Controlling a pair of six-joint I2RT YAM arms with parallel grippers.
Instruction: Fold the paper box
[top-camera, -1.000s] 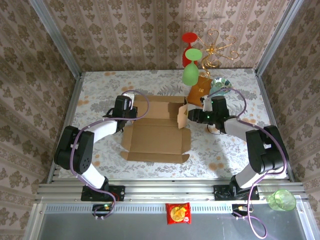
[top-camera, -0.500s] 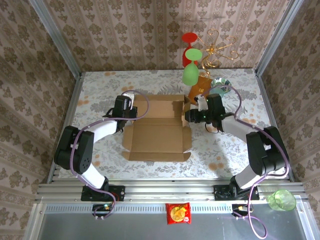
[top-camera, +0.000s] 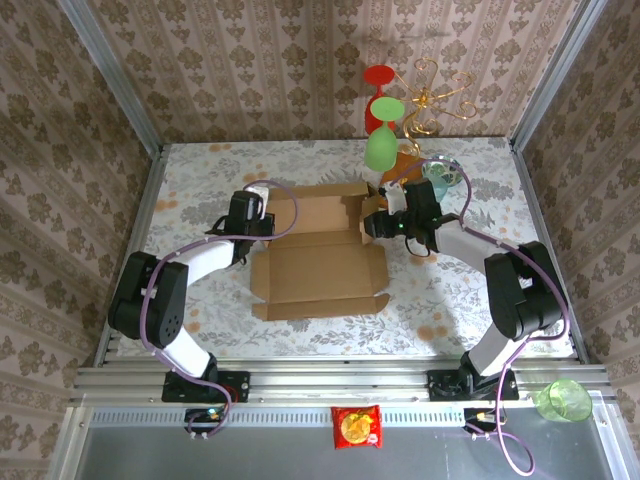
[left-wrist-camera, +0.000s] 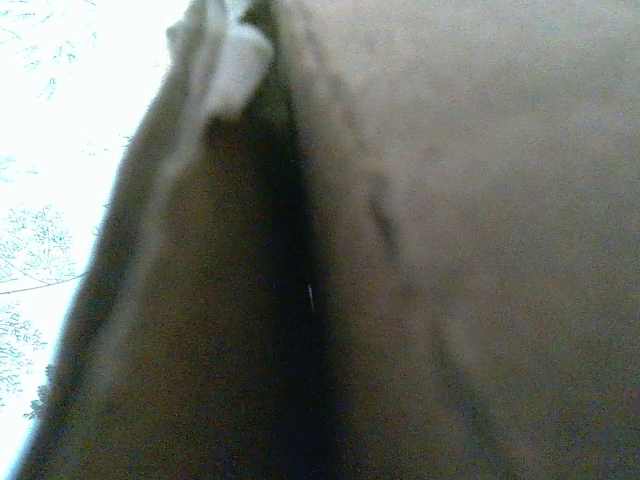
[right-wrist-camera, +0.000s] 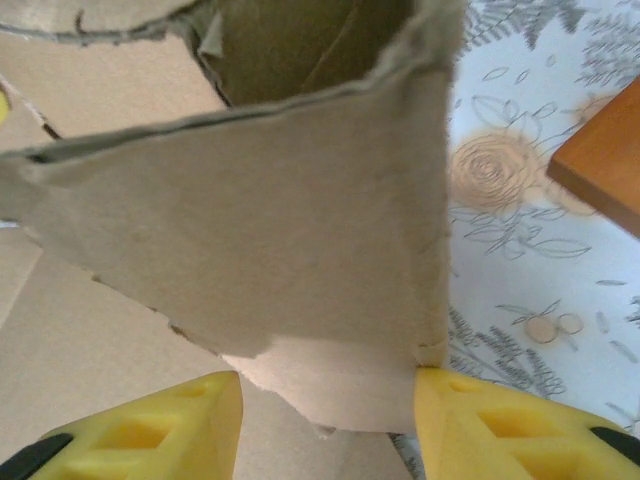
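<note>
The paper box (top-camera: 320, 270) is a tan cardboard sheet lying open mid-table, its right side flap raised. My left gripper (top-camera: 262, 224) sits at the box's back left flap and is shut on it; in the left wrist view the cardboard (left-wrist-camera: 480, 200) lies right against the camera and hides the fingers. My right gripper (top-camera: 372, 222) is at the raised right flap. In the right wrist view that flap (right-wrist-camera: 300, 240) stands between the yellow fingers (right-wrist-camera: 200, 420). The right gripper (right-wrist-camera: 328, 400) is open: one finger touches the flap's edge, the other stands apart.
An orange-brown packet (right-wrist-camera: 600, 160) lies just behind the right gripper, beside a small bowl (top-camera: 445, 170). A green glass (top-camera: 380, 148), a red glass (top-camera: 378, 78) and a gold wire stand (top-camera: 440, 100) are at the back. A green cup (top-camera: 563, 400) and a red snack packet (top-camera: 355, 425) sit on the front rail.
The right gripper has moved toward the back and left, lifting the right flap more upright, and its jaws have widened. The box has shifted slightly. The left gripper has stayed put.
</note>
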